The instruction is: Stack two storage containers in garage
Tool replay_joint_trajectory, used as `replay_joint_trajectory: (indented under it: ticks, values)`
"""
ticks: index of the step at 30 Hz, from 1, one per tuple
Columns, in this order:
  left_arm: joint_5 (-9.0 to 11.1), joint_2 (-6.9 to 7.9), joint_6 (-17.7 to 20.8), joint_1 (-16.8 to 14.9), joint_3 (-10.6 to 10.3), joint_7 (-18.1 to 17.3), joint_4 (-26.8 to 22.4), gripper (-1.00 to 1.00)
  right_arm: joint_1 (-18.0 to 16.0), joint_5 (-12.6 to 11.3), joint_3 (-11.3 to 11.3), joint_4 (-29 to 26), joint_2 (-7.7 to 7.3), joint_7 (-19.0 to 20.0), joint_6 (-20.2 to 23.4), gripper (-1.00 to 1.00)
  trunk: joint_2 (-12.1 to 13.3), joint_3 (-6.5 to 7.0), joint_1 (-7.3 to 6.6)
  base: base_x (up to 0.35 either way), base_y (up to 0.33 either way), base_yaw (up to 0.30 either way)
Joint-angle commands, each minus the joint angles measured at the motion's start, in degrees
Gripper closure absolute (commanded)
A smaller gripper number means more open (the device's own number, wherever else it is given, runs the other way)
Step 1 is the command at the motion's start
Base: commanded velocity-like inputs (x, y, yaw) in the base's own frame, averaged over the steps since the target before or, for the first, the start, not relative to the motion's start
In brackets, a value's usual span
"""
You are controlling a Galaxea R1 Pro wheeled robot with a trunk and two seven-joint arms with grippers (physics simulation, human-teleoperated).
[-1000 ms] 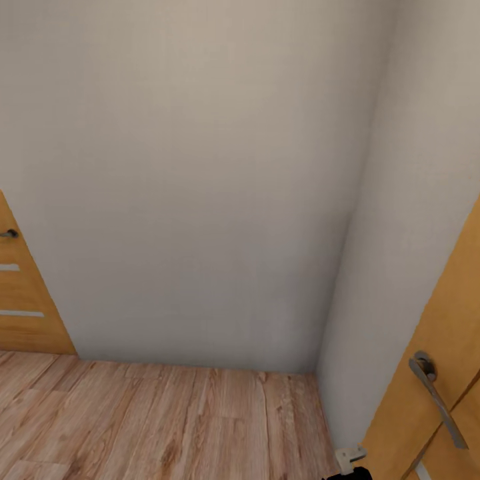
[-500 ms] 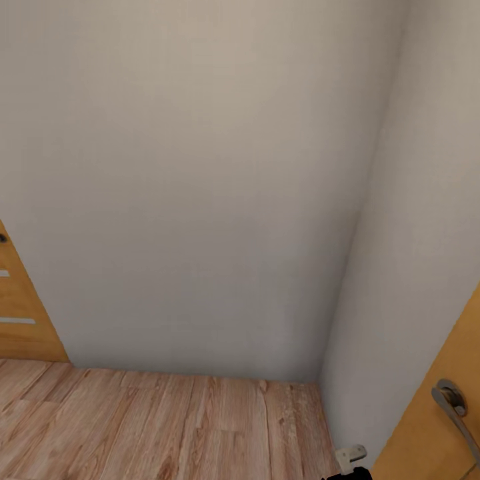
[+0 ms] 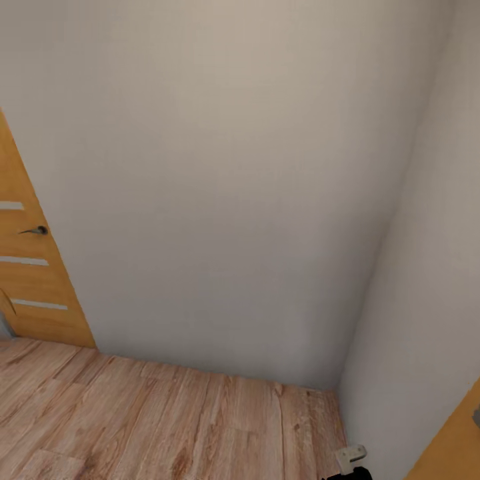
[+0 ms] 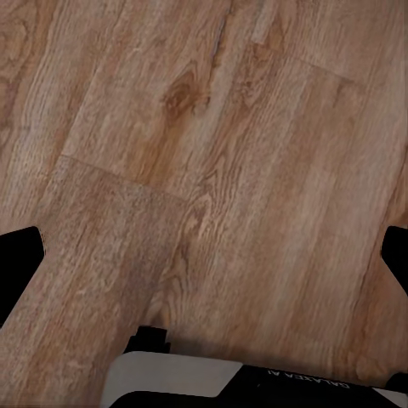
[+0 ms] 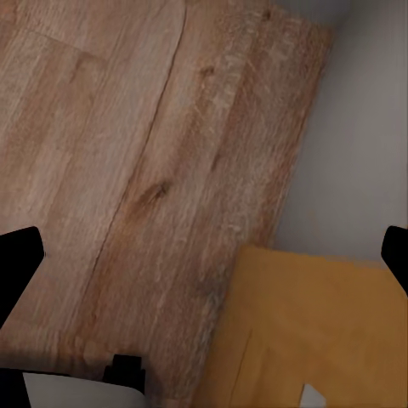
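We're facing a bare pale wall (image 3: 220, 187) in a corner, light wood-plank floor (image 3: 153, 420) below, an orange door (image 3: 30, 267) at the left. The left gripper (image 4: 204, 255) hangs over the planks, fingers spread wide, holding nothing. The right gripper (image 5: 204, 255) is just as wide and empty, above floor and another orange door (image 5: 306, 331). No bins here.

White lettering reading "GALAXEA", upside down, is showing on the black-and-white robot body panel (image 4: 255, 382) over light wood-plank flooring (image 4: 204, 153), in the left wrist view.
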Motion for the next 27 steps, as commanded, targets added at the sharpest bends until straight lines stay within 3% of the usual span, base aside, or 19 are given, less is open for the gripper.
replay_joint_trajectory:
  ticks: [1, 27]
  values:
    - [0.2, -0.02, -0.2, -0.1, 0.0, 0.1, 0.1, -1.00, -0.1, 0.3, 0.4, 0.2, -0.01, -0.2, -0.3, -1.00, -0.1, -0.13, 0.04, 0.000, 0.000, 0.252]
    - [0.2, -0.02, -0.2, -0.1, 0.0, 0.1, 0.1, -1.00, -0.1, 0.3, 0.4, 0.2, -0.01, -0.2, -0.3, -1.00, -0.1, -0.13, 0.04, 0.000, 0.000, 0.259]
